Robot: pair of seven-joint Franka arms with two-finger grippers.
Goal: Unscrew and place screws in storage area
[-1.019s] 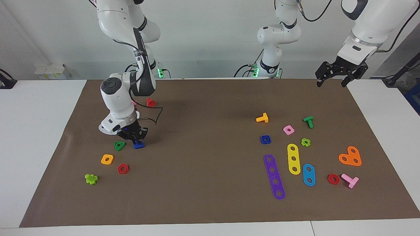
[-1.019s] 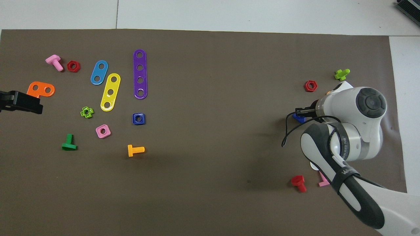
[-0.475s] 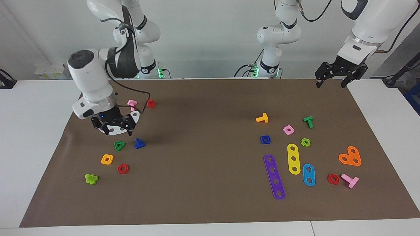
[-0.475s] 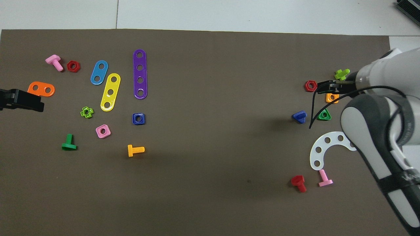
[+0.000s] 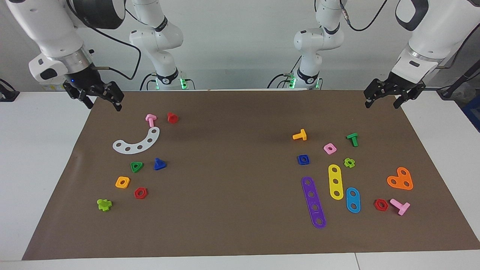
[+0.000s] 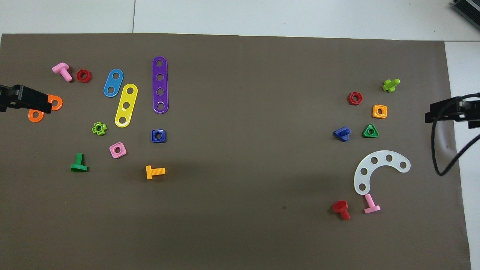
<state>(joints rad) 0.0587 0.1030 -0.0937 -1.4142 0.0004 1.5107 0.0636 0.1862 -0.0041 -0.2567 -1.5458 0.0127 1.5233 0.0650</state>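
**Inspector:** Count the right arm's end, nearest the robots first.

**Operator:** I see one red bolt [image 5: 172, 117] beside one pink bolt [image 5: 150, 119], then one white curved strip [image 5: 137, 143]. Next, one blue bolt [image 5: 159, 164] lies alone on the brown mat [image 5: 232, 142] of the counter [image 5: 45, 157], just beside one green triangular nut [image 5: 136, 166]. Farther out: one orange nut [image 5: 122, 182], one red hex nut [image 5: 140, 192], one lime piece [image 5: 104, 204].

**Inspector:** The pincers?

**Operator:** The right pincer [image 5: 98, 96] hangs spread and empty over the mat's corner. The left pincer [image 5: 393, 93], also spread and empty, waits over the other corner. From overhead it covers part of the orange plate [image 6: 56, 103].
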